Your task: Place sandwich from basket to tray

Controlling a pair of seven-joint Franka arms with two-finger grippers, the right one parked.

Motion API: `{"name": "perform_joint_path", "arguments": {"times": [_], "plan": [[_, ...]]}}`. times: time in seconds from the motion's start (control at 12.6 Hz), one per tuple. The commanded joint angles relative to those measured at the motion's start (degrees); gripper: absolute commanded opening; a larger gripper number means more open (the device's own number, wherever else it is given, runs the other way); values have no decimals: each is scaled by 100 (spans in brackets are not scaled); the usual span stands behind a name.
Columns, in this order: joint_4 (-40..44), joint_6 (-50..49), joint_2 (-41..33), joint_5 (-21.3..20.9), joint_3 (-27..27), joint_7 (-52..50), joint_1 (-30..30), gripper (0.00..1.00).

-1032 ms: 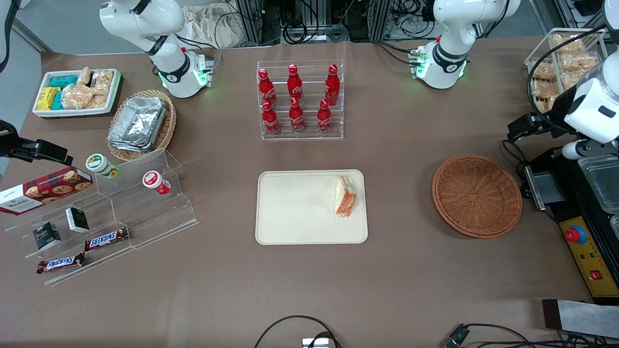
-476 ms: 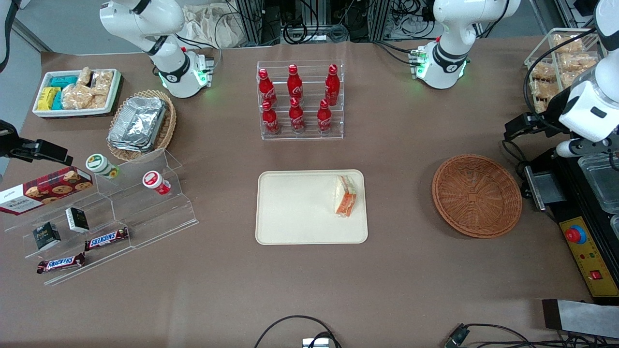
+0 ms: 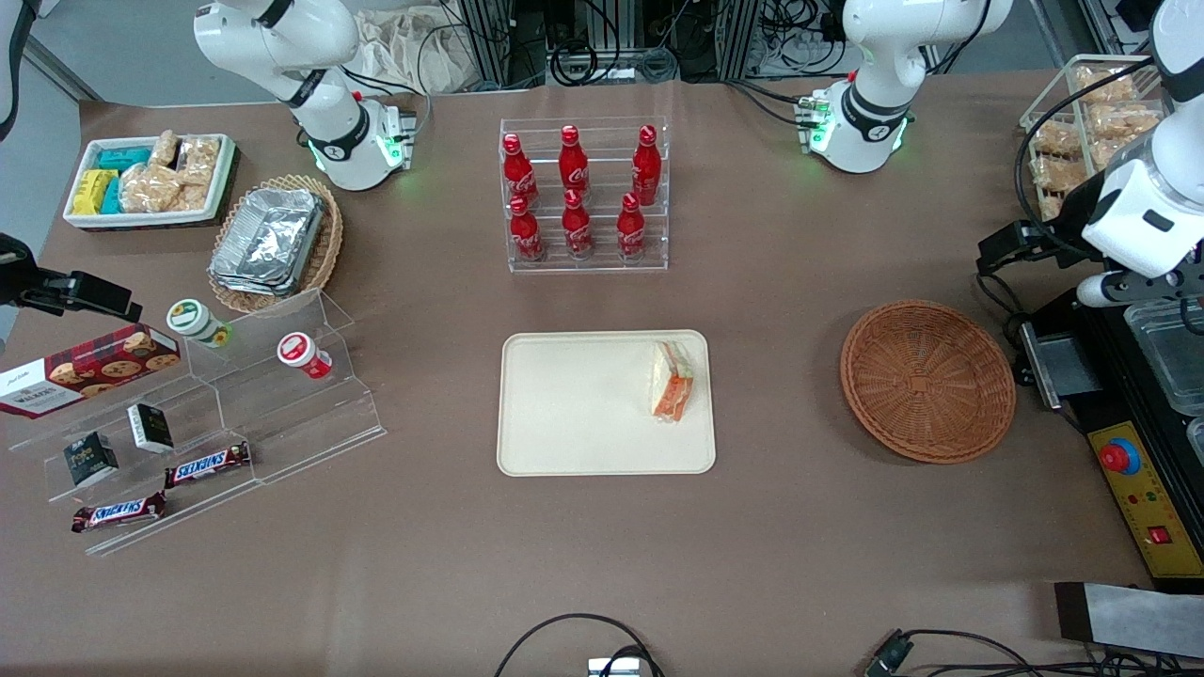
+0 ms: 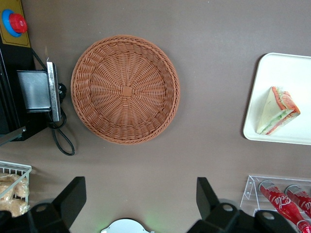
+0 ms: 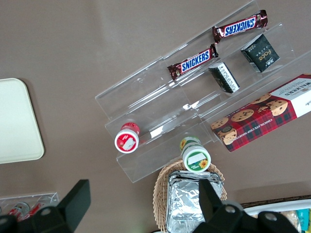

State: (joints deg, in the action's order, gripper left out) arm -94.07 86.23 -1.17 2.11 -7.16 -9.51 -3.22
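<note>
- Brown worktop (image 3: 800, 527) carries a cream rectangular plastic tray (image 3: 574, 404).
- Clear-wrapped triangular white-bread sandwich (image 3: 672, 380) lies in the tray, long axis running toward the front camera.
- Round reddish-brown wicker basket (image 3: 927, 380) sits apart.
- Hand (image 4: 141, 206) hangs spread above the worktop.

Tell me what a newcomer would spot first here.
Probably the six red bottles in their clear rack, farther from the front camera than the tray. Next, the sandwich lying on the tray at its edge toward the basket, which holds nothing. The gripper hangs high at the working arm's end of the table, looking down on the basket, its fingers open.
</note>
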Motion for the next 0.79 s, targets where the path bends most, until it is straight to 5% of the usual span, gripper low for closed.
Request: {"name": "perform_joint_path", "arguments": {"times": [0.0, 0.71], "plan": [[-77, 26, -164, 43, 467, 2, 382, 100], [178, -211, -85, 17, 777, 64, 498, 100]]}}
